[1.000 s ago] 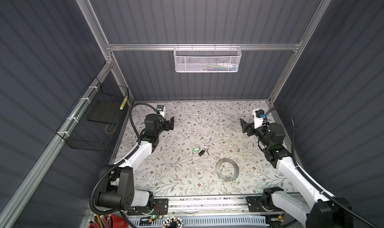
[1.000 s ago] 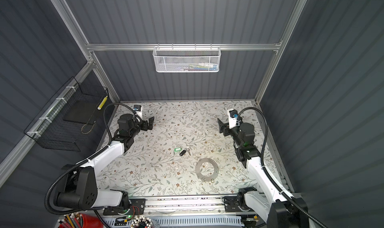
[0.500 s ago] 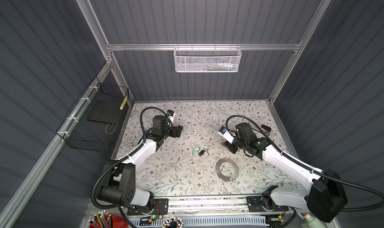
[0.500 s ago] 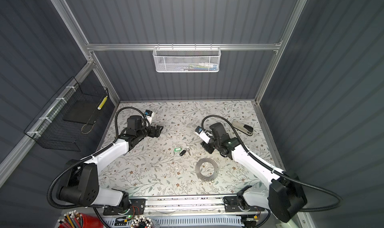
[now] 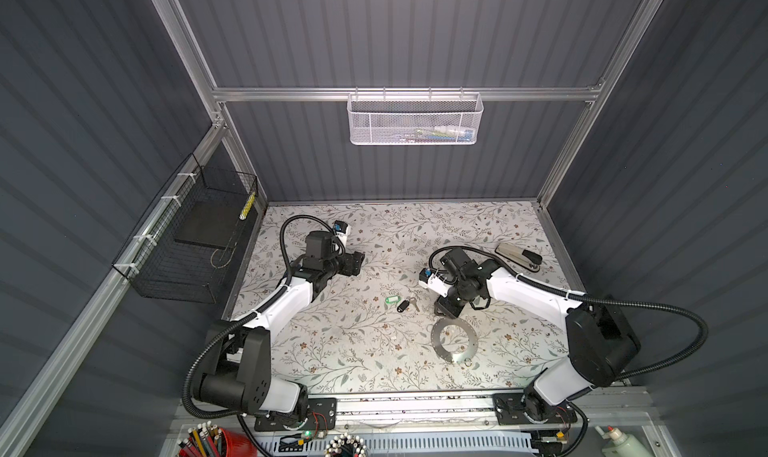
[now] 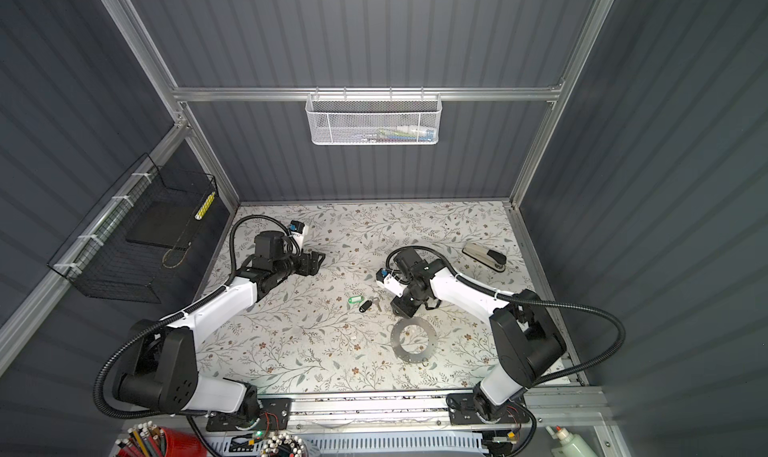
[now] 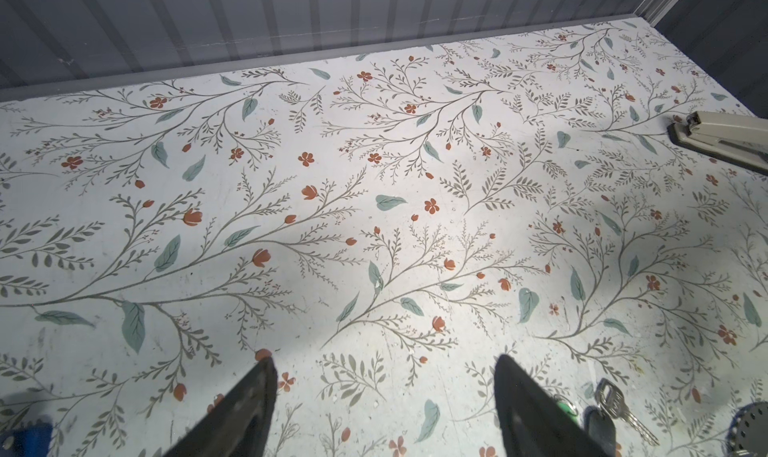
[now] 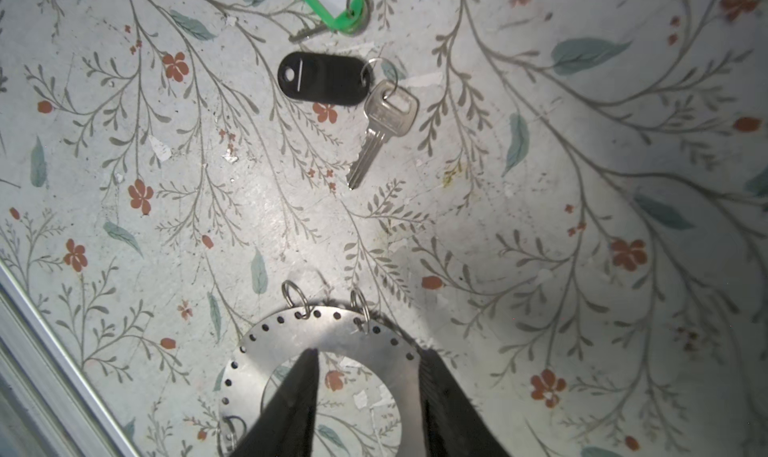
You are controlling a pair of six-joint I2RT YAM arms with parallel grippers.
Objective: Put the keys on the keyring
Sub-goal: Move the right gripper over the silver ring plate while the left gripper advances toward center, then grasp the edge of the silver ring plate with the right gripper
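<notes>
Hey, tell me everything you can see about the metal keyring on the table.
The keyring is a flat, thin grey metal ring with a wide round hole and small holes along its rim. A few small wire loops hang from those holes. It lies flat on the floral table, apart from the keys. The right tool straddles its band, one finger over the hole and one outside the rim; whether they touch it can't be told.

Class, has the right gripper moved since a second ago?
Yes. The right gripper has come back and inward from the far right, down to the far rim of the unmoved keyring.
</notes>
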